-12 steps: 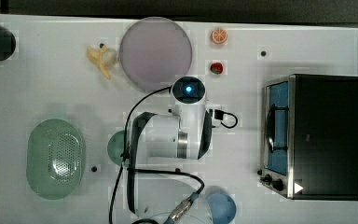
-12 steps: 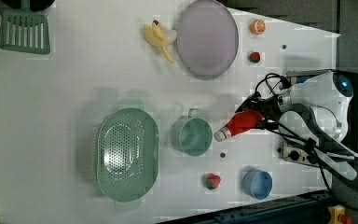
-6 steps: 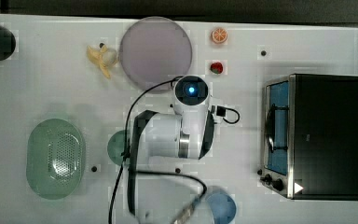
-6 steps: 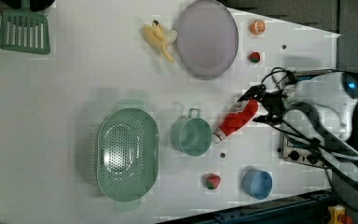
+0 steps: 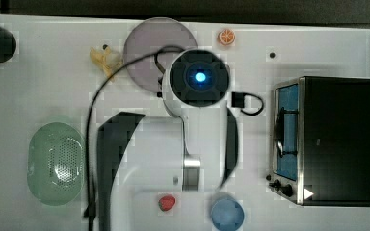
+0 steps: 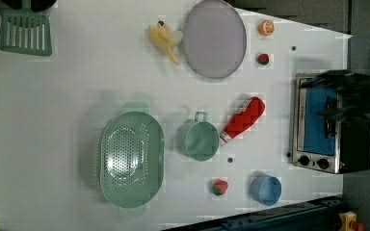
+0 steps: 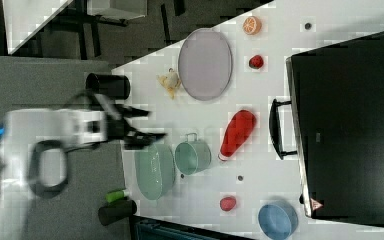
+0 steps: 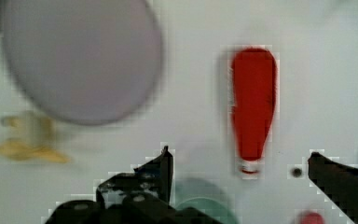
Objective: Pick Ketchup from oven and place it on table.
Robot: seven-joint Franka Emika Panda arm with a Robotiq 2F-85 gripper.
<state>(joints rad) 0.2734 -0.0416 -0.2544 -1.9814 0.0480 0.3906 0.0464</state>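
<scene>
The ketchup (image 6: 243, 120) lies on its side on the white table (image 6: 77, 82), its white cap pointing at a green cup (image 6: 197, 140). It also shows as the ketchup (image 7: 237, 132) in the right view, between the cup and the oven (image 7: 350, 125), and as the ketchup (image 8: 253, 107) in the wrist view. My gripper (image 8: 238, 155) hangs high above it, open, with nothing between its dark fingers (image 8: 161, 168). In the left view the gripper (image 6: 325, 98) appears blurred in front of the oven (image 6: 323, 127). The arm covers the bottle in the top view.
A purple plate (image 6: 214, 38), a banana (image 6: 165, 37), an orange slice (image 6: 266, 27) and a strawberry (image 6: 263, 58) lie at the far side. A green colander (image 6: 131, 159), another strawberry (image 6: 218, 186) and a blue bowl (image 6: 266, 189) sit nearer. A green spatula (image 6: 25, 33) lies at the corner.
A second ago my gripper held the ketchup just above the table. It let go, the bottle now lies flat, and the arm has risen well away from it.
</scene>
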